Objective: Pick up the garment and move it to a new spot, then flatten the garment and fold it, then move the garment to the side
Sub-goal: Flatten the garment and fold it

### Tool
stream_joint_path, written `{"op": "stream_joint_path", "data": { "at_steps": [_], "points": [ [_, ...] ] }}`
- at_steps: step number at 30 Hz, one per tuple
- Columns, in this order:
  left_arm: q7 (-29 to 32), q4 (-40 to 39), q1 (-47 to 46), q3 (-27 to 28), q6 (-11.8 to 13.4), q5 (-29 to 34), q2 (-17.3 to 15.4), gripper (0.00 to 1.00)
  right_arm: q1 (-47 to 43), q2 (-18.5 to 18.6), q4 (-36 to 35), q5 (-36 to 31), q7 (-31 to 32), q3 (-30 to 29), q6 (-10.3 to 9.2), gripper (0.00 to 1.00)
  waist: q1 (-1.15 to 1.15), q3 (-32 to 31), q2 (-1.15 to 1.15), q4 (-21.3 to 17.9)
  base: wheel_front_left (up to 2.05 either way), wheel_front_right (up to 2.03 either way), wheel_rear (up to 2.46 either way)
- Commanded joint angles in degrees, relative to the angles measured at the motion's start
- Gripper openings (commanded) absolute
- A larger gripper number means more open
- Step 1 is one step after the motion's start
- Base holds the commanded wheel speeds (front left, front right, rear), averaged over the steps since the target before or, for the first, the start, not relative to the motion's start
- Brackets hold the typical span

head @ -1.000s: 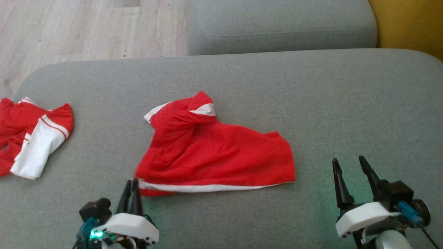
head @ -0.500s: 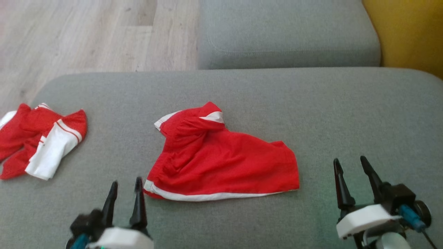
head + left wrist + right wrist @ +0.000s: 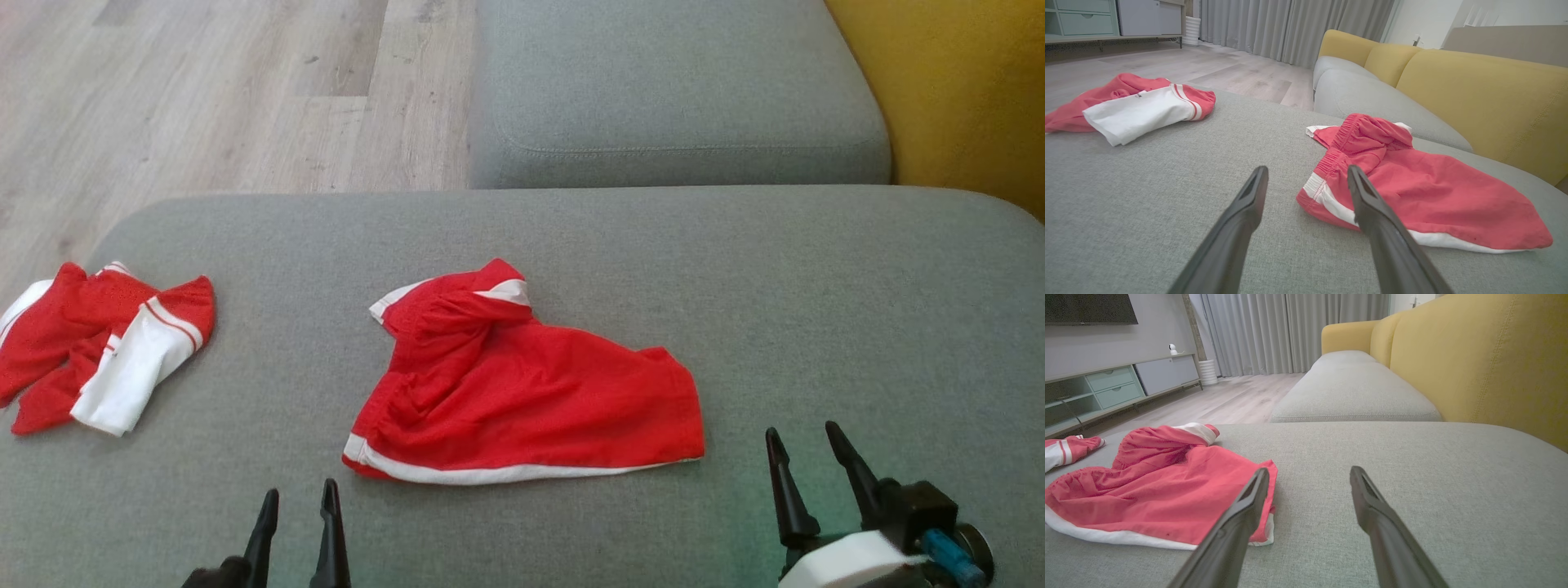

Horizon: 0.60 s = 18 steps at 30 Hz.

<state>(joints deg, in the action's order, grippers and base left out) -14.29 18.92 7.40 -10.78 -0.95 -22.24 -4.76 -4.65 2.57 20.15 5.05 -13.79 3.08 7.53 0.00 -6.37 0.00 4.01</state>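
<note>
Lying untouched, the garment (image 3: 531,400) sits just beyond the left pincer (image 3: 300,492).

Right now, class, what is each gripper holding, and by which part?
Nothing. The left gripper and right gripper are both open and empty; the shorts lie free on the cushion.

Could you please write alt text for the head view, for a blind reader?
Red shorts with white trim lie crumpled in the middle of a grey sofa cushion. A second red-and-white garment lies near its left edge. The left gripper and right gripper stand open and empty below.
</note>
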Motion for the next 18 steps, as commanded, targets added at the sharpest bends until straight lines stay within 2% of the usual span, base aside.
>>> {"op": "stream_joint_path", "data": {
  "at_steps": [1,18],
  "points": [
    [-0.7,-1.9,-2.1,2.0,0.5,0.4,0.2,1.00,1.7,0.3,-1.3,0.4,-0.9,1.4,-0.04,1.00,0.00,-0.1,0.00,0.0,0.00,0.00,0.00],
    [-0.3,-1.4,-2.1,0.7,1.1,1.2,-1.0,1.00,2.3,0.3,0.7,0.1,-1.2,1.3,-0.04,1.00,0.00,-0.3,0.00,0.2,0.00,0.00,0.00]
  ]
}}
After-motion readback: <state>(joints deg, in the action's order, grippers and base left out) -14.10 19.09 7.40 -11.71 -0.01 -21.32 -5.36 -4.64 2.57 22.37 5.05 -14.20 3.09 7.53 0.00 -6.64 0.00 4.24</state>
